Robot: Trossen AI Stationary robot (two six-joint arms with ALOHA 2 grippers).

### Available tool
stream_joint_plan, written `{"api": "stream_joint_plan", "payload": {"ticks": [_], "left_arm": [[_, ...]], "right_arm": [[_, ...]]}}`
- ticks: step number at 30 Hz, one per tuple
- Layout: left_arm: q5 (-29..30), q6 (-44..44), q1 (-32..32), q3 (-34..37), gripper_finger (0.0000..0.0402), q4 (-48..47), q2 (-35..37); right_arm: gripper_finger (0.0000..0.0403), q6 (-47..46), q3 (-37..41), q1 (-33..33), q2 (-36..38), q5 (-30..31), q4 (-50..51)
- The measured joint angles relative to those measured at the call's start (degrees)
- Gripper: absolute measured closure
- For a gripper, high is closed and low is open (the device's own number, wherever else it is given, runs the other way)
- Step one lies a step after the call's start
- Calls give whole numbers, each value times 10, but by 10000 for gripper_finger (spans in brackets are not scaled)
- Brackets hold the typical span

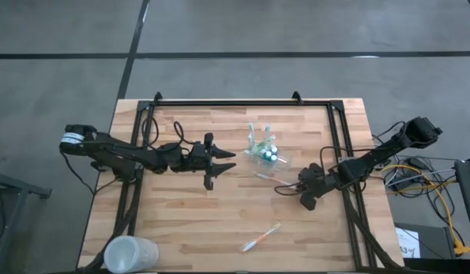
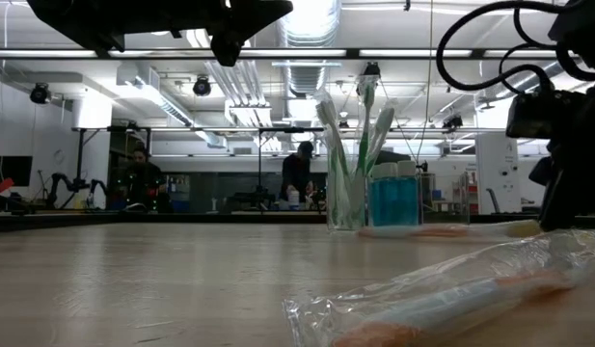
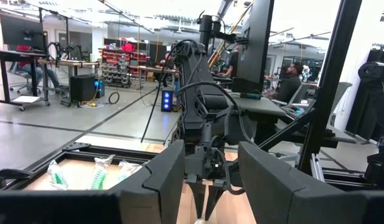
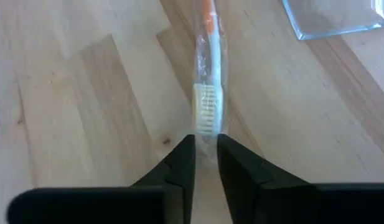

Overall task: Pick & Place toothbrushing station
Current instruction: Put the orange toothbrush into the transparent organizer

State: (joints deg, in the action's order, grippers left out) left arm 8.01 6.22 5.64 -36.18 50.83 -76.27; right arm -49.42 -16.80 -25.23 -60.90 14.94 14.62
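Currently we find the right gripper point(image 4: 206, 152) low over the table point(image 1: 181, 221) with its fingers narrow. They pinch the near end of the clear sleeve of a wrapped toothbrush point(image 4: 207, 74). We cannot tell whether the grip is firm.

1. Between the fingertips: only the sleeve's tail. We judge that this end is taken because it is the part nearest the gripper, and a thin flat sleeve calls for a narrow pinch.
2. Just ahead of the fingertips: the bristle head. The brush lies flat on the wood. Its long axis runs in line with the gripper's reach, head toward the fingers and orange handle pointing away.
3. Farther ahead and to one side: a corner of see-through plastic point(image 4: 328, 15). We cannot tell what it belongs to.
4. Beyond the brush: the toothbrushing station point(image 1: 263, 152), standing upright near the table's middle. Its green and white brushes point upward and fan slightly, with blue tubes point(image 2: 393, 198) beside them. We judge the upright axis sets the target, so the brush must be raised and turned handle-down.
5. Across the station: the left gripper point(image 1: 222, 161), held part open above the table, empty and waiting.
6. Well apart: a second toothbrush point(image 1: 261, 237) and a frosted cup point(image 1: 132, 253).
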Motion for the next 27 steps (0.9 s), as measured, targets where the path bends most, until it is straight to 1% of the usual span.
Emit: {"api": "stream_joint_plan", "payload": {"ticks": [8, 13, 16, 18, 21, 27], "left_arm": [[0, 0, 0, 0, 245, -1, 0], [0, 0, 0, 0, 245, -5, 0], [0, 0, 0, 0, 245, -4, 0], [0, 0, 0, 0, 245, -5, 0], [0, 0, 0, 0, 245, -4, 0], [0, 0, 0, 0, 245, -4, 0]], "right_arm": [[389, 1, -18, 0, 0, -5, 1], [394, 12, -29, 0, 1, -5, 7], [394, 14, -42, 0, 1, -5, 29], [394, 16, -59, 0, 1, -8, 57], [394, 24, -101, 0, 2, -30, 120], [394, 31, -225, -4, 2, -32, 311]]}}
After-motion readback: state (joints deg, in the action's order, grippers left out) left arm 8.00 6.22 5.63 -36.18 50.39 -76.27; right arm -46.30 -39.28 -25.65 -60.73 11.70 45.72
